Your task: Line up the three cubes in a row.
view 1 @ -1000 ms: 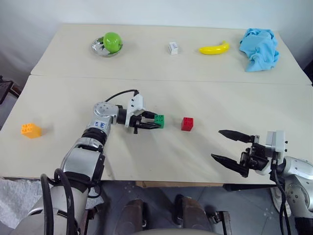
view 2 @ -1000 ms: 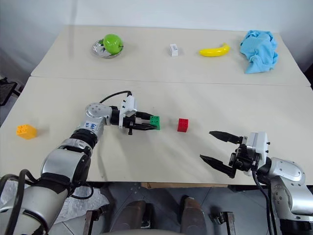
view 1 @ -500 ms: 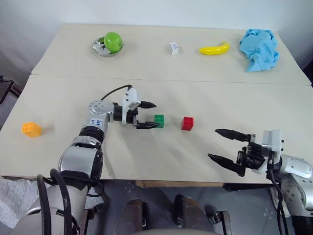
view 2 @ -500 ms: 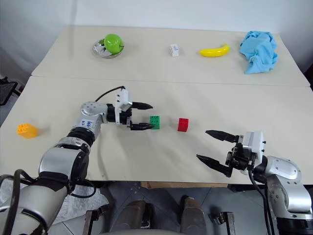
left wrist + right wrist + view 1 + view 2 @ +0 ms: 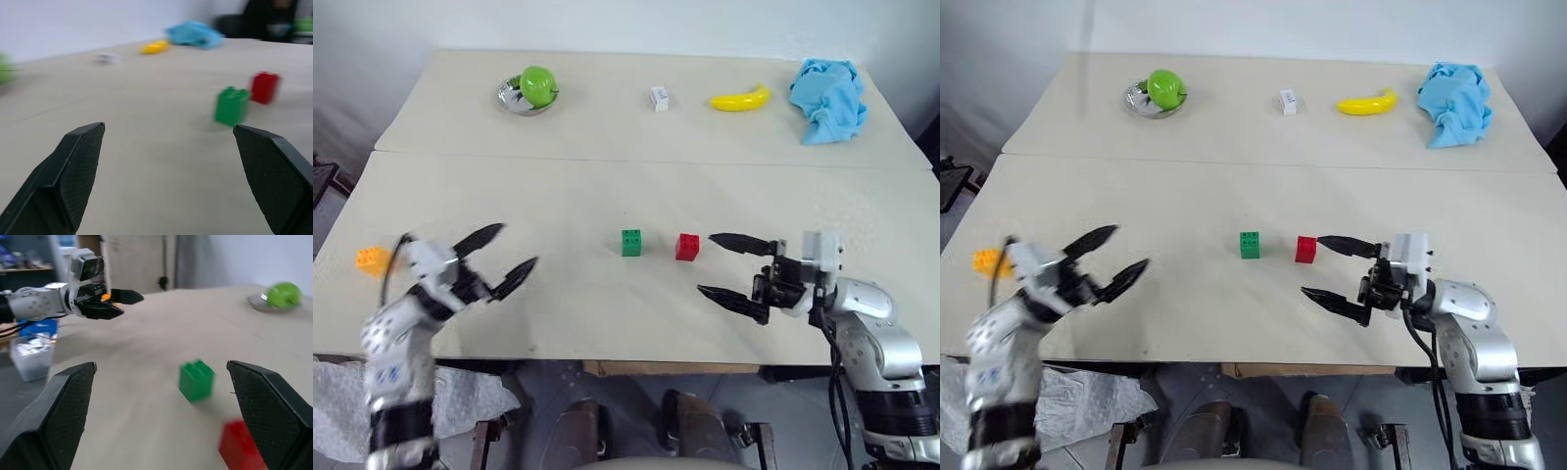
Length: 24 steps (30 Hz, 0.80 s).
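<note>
Both end effectors gape wide and empty: your left [image 5: 495, 259] near the orange brick [image 5: 372, 259], your right [image 5: 728, 266] just beside the red brick [image 5: 687, 247]. Green brick [image 5: 631, 242] sits beside red, mid-counter [image 5: 607, 176].

The left gripper [image 5: 500, 259] hovers low near the table's left front edge, fingers spread wide and empty. The right gripper [image 5: 722, 264] reaches in from the right, pointing leftward, jaws wide apart, empty.
</note>
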Motion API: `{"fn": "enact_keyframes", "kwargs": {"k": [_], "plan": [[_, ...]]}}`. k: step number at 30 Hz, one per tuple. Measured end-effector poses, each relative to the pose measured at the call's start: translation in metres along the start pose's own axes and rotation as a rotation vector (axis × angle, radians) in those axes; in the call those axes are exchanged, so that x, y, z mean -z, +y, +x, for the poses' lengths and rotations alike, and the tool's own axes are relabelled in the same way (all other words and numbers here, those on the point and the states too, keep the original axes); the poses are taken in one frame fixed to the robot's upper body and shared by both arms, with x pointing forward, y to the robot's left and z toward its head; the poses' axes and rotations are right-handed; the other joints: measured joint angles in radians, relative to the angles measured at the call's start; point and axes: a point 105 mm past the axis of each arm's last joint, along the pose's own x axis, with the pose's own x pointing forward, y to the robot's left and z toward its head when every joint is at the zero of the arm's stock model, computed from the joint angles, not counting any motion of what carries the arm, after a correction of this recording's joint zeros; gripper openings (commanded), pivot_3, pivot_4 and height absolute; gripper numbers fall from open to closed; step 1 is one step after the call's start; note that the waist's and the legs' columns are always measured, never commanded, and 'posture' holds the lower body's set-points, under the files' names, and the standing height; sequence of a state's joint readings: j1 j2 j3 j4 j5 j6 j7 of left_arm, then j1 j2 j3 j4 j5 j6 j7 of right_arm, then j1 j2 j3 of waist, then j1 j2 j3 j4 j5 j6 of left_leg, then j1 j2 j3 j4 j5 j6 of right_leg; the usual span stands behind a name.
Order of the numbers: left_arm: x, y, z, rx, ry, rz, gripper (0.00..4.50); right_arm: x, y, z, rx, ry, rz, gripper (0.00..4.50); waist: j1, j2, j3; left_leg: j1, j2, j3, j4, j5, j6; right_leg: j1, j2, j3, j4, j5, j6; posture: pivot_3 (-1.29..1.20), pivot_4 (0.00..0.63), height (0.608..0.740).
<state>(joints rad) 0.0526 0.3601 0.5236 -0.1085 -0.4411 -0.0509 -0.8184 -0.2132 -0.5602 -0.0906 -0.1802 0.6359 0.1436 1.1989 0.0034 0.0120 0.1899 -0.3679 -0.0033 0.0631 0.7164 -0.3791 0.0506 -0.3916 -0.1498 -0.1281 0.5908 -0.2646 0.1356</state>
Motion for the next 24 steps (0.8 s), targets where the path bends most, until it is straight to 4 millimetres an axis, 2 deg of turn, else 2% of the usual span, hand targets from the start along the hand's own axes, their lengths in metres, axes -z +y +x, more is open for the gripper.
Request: {"fn": "enact_keyframes", "kwargs": {"k": [1,3,7,11,16,18,22,24], "plan": [[0.004,0.007,-0.025,-0.154,0.017,-0.011,4.46,-0.002,0.003,0.005,-0.025,-0.011,0.001,4.50,-0.004,0.000,0.000,0.000,0.000,0.000,0.000,-0.001,0.000,0.000,-0.001,0.001,0.000,0.000,0.000,0.00,0.150,0.740],[0.016,0.019,-0.058,-0.337,0.073,-0.034,4.46,-0.003,0.005,0.007,-0.041,-0.019,0.007,4.50,0.007,-0.001,0.000,-0.001,0.000,-0.002,0.000,-0.001,0.000,-0.001,0.000,-0.002,0.000,0.000,-0.001,0.00,0.150,0.740],[0.013,0.038,-0.116,-0.666,0.086,-0.010,4.46,-0.005,0.014,0.017,-0.094,-0.032,0.018,4.50,0.020,-0.001,0.000,-0.001,0.000,-0.001,0.000,-0.002,0.000,-0.001,-0.001,-0.001,-0.001,-0.001,-0.001,0.00,0.150,0.740],[0.017,0.036,-0.148,-0.813,0.102,-0.036,4.46,-0.004,0.016,0.018,-0.106,-0.034,0.030,4.50,0.020,-0.001,0.000,-0.001,0.000,0.000,0.000,-0.004,-0.001,-0.001,-0.001,-0.001,-0.001,-0.001,-0.002,0.00,0.150,0.740],[0.020,0.039,-0.148,-0.855,0.107,-0.046,4.46,-0.004,0.016,0.019,-0.113,-0.034,0.036,4.50,0.021,-0.001,0.000,-0.001,0.000,0.000,0.000,-0.004,-0.001,-0.002,-0.001,-0.002,-0.001,-0.001,-0.003,0.00,0.150,0.740],[0.018,0.048,-0.139,-0.875,0.094,-0.053,4.46,-0.004,0.016,0.019,-0.117,-0.033,0.038,4.50,0.021,-0.001,0.000,-0.001,0.001,0.000,0.000,-0.004,-0.001,-0.002,-0.001,-0.002,-0.001,-0.002,-0.003,0.00,0.150,0.740],[0.010,0.071,-0.108,-0.836,0.101,-0.031,4.46,-0.003,0.017,0.021,-0.128,-0.034,0.039,4.50,0.018,-0.001,-0.001,-0.001,0.001,0.000,0.000,-0.004,-0.001,-0.002,0.001,-0.002,0.001,-0.002,-0.003,0.00,0.150,0.740],[0.011,0.081,-0.104,-0.856,0.124,-0.020,4.46,-0.002,0.018,0.022,-0.134,-0.032,0.044,4.50,0.013,-0.001,-0.001,0.000,0.000,0.001,-0.001,-0.005,-0.001,-0.003,0.001,-0.004,0.001,-0.002,-0.003,0.00,0.150,0.740]]}}
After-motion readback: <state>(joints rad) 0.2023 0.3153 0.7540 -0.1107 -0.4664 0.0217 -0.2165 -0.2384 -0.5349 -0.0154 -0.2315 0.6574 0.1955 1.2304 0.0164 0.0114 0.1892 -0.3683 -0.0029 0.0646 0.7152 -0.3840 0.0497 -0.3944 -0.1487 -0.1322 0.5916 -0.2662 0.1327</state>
